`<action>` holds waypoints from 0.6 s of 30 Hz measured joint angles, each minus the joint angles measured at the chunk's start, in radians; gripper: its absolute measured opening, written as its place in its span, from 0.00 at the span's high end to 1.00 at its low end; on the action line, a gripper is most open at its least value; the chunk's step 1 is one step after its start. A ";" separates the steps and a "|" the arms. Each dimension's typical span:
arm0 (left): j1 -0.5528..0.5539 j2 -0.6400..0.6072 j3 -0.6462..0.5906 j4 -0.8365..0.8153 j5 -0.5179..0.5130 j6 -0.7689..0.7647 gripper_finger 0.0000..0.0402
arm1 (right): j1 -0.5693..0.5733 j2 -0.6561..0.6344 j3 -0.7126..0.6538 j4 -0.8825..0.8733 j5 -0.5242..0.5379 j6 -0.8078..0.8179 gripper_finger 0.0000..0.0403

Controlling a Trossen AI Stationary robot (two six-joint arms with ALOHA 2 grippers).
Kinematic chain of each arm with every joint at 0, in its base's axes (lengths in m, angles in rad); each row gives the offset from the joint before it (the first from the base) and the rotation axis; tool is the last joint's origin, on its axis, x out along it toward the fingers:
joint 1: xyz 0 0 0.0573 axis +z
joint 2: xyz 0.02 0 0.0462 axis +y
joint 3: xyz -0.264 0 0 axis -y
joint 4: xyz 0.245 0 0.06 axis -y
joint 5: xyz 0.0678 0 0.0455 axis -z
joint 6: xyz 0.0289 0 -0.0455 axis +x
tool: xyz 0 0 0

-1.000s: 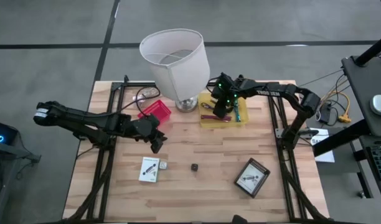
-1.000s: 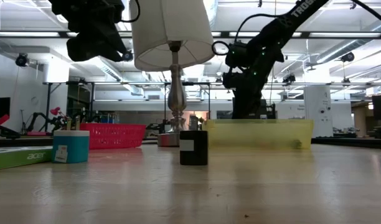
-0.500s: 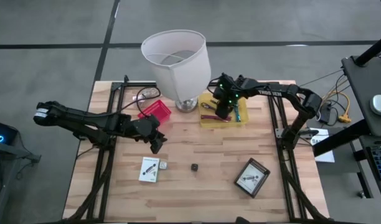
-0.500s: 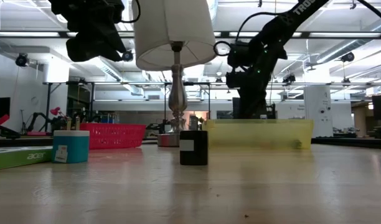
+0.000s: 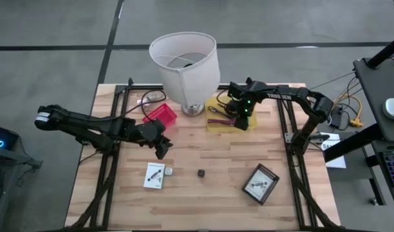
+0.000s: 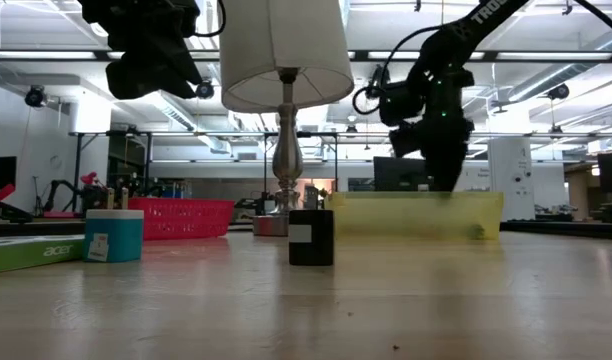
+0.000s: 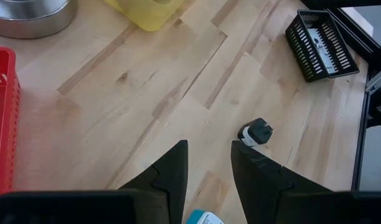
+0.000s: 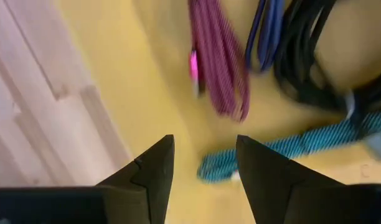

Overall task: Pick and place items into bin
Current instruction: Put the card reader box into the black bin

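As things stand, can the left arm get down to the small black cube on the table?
Probably yes: the left gripper hangs open above bare wood, and nothing lies between it and the black cube.

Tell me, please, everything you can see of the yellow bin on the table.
The yellow bin is a shallow, translucent-looking plastic tray, lying flat near the table's far edge, beside the lamp's metal base. It holds purple cords, a teal braided cable and black cable. The right hand hovers open over it, holding nothing.
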 joint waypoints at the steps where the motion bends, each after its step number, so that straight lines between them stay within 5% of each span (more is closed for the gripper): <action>1: 0.000 0.000 0.000 0.000 0.002 -0.001 0.74 | 0.000 -0.001 0.000 -0.023 0.000 0.000 0.60; 9: 0.000 0.014 0.000 0.004 0.035 -0.004 0.74 | 0.002 -0.095 -0.048 -0.049 -0.001 -0.025 0.62; 18: -0.043 0.163 0.001 0.159 0.173 0.111 0.74 | 0.014 -0.434 -0.239 0.236 -0.004 0.039 0.67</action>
